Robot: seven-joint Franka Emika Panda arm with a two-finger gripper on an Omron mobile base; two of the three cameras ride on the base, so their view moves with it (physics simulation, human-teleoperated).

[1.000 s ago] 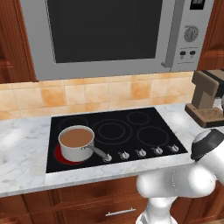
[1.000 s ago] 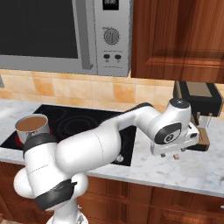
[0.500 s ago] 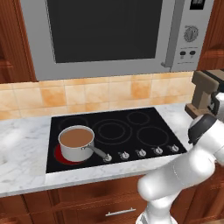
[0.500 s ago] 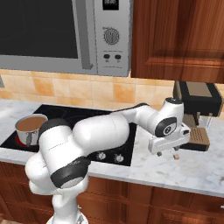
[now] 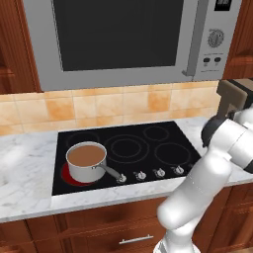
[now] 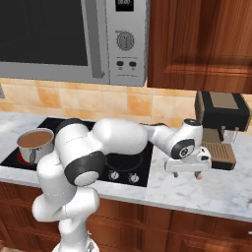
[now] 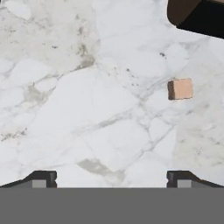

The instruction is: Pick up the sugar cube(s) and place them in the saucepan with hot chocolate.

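On the marble worktop [image 7: 87, 109] right of the cooktop [image 5: 126, 148], the cube [image 7: 180, 89] lay alone, a small tan block just beside the dark base of the coffee machine [image 6: 221, 130], loose and with bare stone around it. It sat up and to the right in the hand view, off the line between the fingertips, so the claw [image 7: 111, 178] was not centred over it and likely needed a sideways shift before descending. That claw hung above the worktop with its jaws spread as wide as they went, gripping nothing, a spread that suited dropping over so small a block. In the right base view the claw [image 6: 189, 170] pointed down near the machine. Well apart, at the cooktop's front left burner, the pan [image 5: 86, 162] stood upright with brown liquid inside, its handle angled toward the knobs [image 5: 150, 174], presumably kept on the red ring to stay hot
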